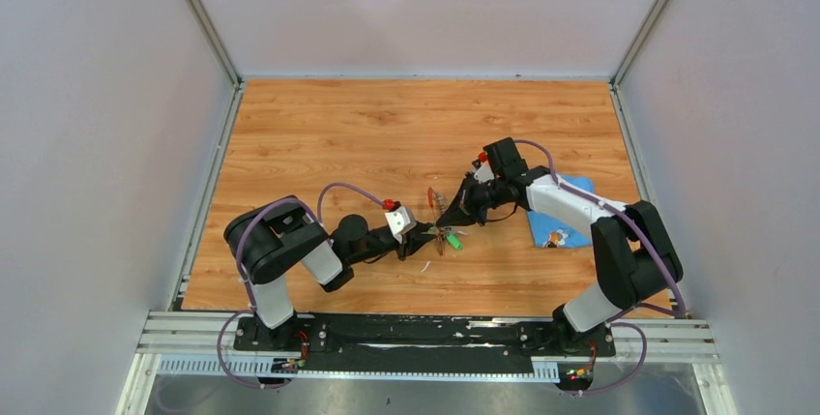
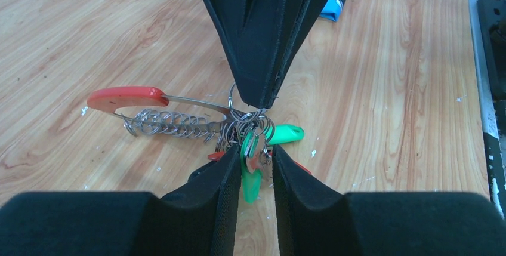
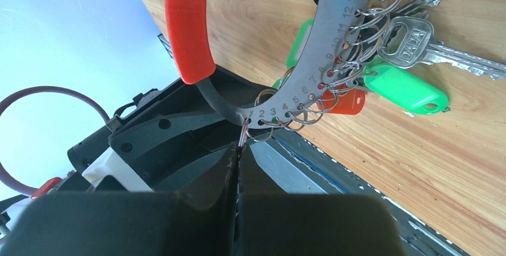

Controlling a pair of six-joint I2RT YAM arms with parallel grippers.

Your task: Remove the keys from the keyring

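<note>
Pinching hard, the right gripper (image 3: pixel 237 163) has its jaws pressed together on one small wire loop hanging from the keyring (image 3: pixel 310 71), right at the low end of its numbered metal band. That lifts the ring off the table (image 1: pixel 387 134), with the red curved part up and to one side.

The keys (image 3: pixel 412 38) hang bunched on their loops near the middle of the table, between the two arms. I can make out a silver key, green caps and a red one, all crowded together.

Now the left gripper (image 2: pixel 255 169) comes in from the left with its jaws a narrow gap apart and a green-capped key (image 2: pixel 250 178) sitting between them. I cannot tell whether the pads are actually biting on it.

As for progress, I judge this to be early. Every key I can make out is threaded on the ring, and I see none lying loose on the wood. A blue cloth (image 1: pixel 575 204) lies to the right with something small on it, too tiny to identify. Working each key off its loop looks to be all ahead.
</note>
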